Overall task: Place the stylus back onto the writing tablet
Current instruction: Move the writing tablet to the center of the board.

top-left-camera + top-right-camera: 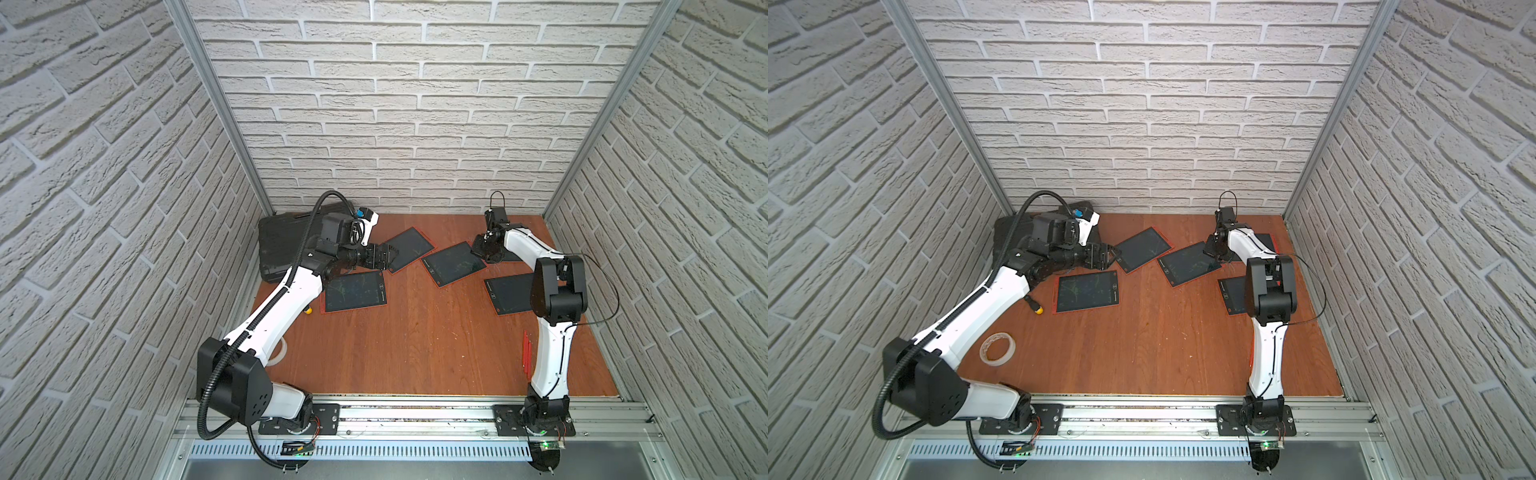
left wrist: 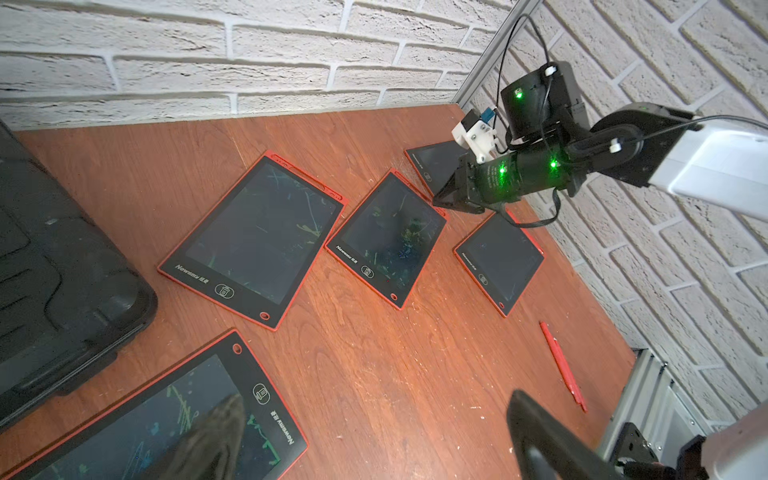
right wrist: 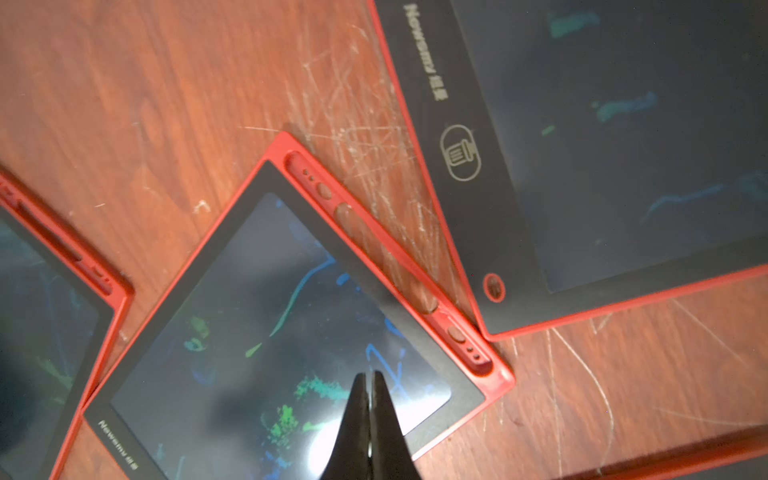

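Writing tablet [image 1: 509, 297] partly behind right arm [image 1: 557, 291]

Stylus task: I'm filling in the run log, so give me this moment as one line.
right claw: shut, empty, over tablet | left claw: open | stylus: on table, ungrasped | slot: empty

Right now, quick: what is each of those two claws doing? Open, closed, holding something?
Left gripper: open, holding nothing.
Right gripper: closed, fingers pressed together, nothing visible between them.
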`<move>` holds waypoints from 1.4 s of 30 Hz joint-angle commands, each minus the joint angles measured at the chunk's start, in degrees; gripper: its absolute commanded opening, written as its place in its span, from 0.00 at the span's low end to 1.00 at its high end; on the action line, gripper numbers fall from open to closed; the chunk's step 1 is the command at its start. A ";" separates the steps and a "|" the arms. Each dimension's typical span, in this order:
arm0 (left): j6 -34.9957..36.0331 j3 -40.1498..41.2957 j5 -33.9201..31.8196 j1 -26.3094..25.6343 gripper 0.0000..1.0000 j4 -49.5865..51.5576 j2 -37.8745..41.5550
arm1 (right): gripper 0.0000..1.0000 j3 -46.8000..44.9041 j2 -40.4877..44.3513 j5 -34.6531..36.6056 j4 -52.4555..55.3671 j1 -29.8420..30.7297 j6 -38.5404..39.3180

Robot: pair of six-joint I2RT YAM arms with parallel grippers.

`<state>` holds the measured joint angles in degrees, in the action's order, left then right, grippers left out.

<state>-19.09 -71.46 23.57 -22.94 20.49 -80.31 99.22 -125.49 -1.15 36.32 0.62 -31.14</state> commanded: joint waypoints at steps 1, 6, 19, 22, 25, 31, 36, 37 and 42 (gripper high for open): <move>0.56 0.64 1.40 -0.24 0.98 -2.91 0.14 | 0.03 1.39 -1.40 0.86 0.81 -0.71 -1.21; 0.42 0.62 1.52 -0.19 0.98 -2.90 -0.12 | 0.03 1.81 -2.36 1.63 1.41 -1.41 -1.00; 0.28 0.61 1.22 -0.26 0.98 -2.75 -0.24 | 0.03 2.56 -3.30 3.34 3.23 -2.65 0.68; 0.28 0.58 1.18 -0.33 0.98 -2.71 -0.28 | 0.03 2.48 -3.88 2.74 4.13 -2.69 1.44; 0.20 0.47 1.13 -0.27 0.98 -2.65 -0.19 | 0.03 1.57 -3.97 1.54 4.37 -2.46 2.42; 0.02 0.54 1.13 -0.34 0.98 -2.87 -0.19 | 0.03 -1.09 -2.81 1.20 4.79 -0.91 5.59; -0.07 0.67 1.02 -0.43 0.98 -2.89 -0.02 | 0.03 -2.12 -2.04 0.02 5.41 0.62 8.02; -0.07 0.62 1.01 -0.39 0.98 -2.87 0.03 | 0.03 -2.06 -2.04 -0.33 5.77 0.97 8.46; -0.13 0.62 0.63 -0.40 0.98 -2.91 0.24 | 0.03 -2.33 -1.55 -0.26 6.88 2.95 9.77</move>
<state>-19.18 -71.46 24.08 -22.96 20.03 -80.31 99.24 -127.63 0.97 38.85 1.34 -23.27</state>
